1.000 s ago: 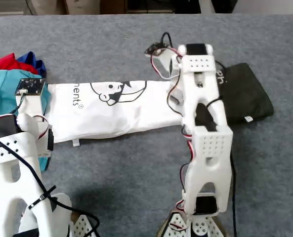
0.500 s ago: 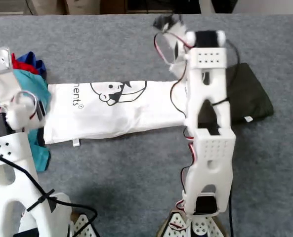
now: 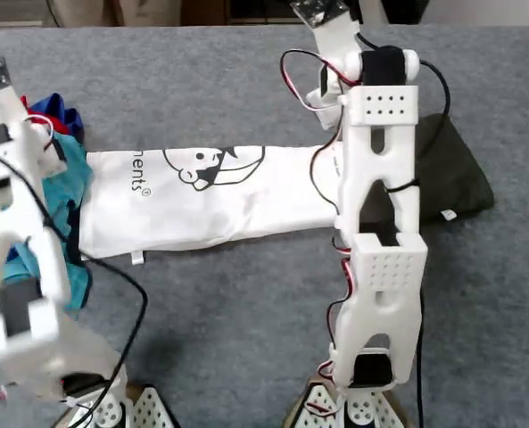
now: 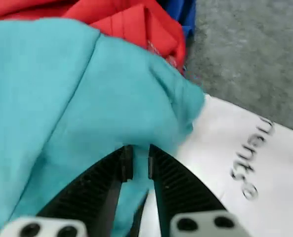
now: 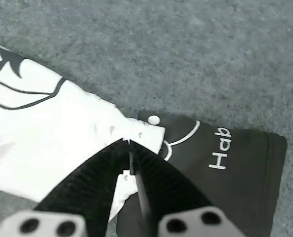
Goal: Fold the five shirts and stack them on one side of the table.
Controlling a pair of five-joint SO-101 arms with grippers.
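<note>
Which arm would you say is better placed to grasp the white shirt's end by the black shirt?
Probably right: the right gripper hangs above that end of the white shirt, by the black shirt; the left gripper is over the teal shirt.

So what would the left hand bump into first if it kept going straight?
Probably the teal shirt: the left hand points right at it, with the white shirt just off to one side. How high above it the hand is, I can't tell.
</note>
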